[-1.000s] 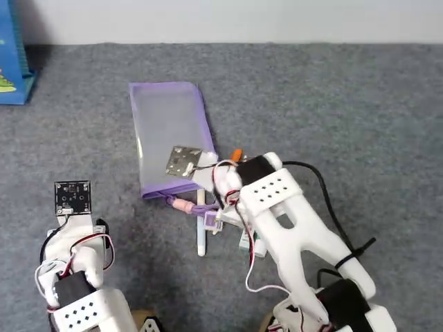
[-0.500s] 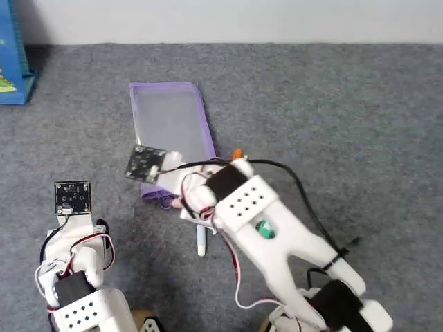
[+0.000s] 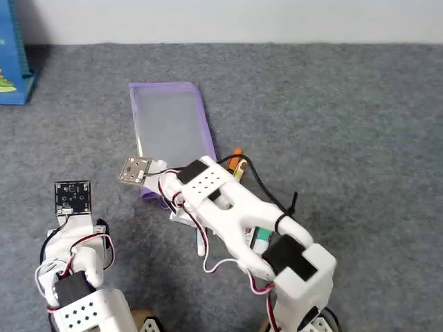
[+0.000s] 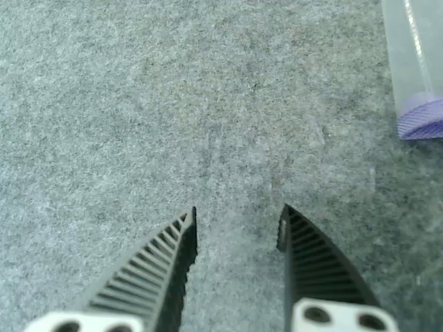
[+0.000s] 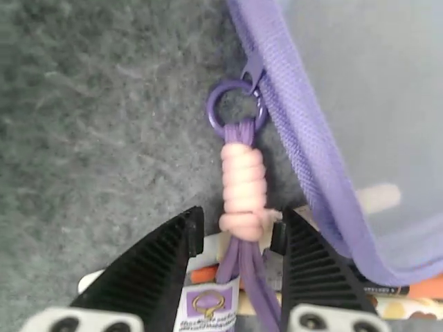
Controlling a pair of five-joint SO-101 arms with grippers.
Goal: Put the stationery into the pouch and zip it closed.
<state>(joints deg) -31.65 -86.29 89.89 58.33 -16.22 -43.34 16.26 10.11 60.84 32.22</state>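
A purple pouch (image 3: 169, 124) with a clear face lies flat on the grey carpet. My right arm (image 3: 208, 190) reaches across the pouch's near end to its near left corner. In the right wrist view my right gripper (image 5: 239, 218) is part open around the zipper pull (image 5: 242, 187), a pink knotted cord on a purple ring at the pouch (image 5: 360, 104) edge. Loose beside and under that arm lie a white pen (image 3: 201, 242), an orange marker (image 3: 236, 156) and a green-capped marker (image 3: 261, 238). My left gripper (image 4: 237, 221) is open over bare carpet, the pouch corner (image 4: 422, 114) well off to one side.
A blue box (image 3: 10, 62) stands at the far left by the white wall (image 3: 221, 21). My left arm (image 3: 73, 270) sits at the near left. Open carpet stretches to the right of the pouch.
My right arm has swung left across the pouch's near end, from its right corner to its left corner. The left arm has kept still.
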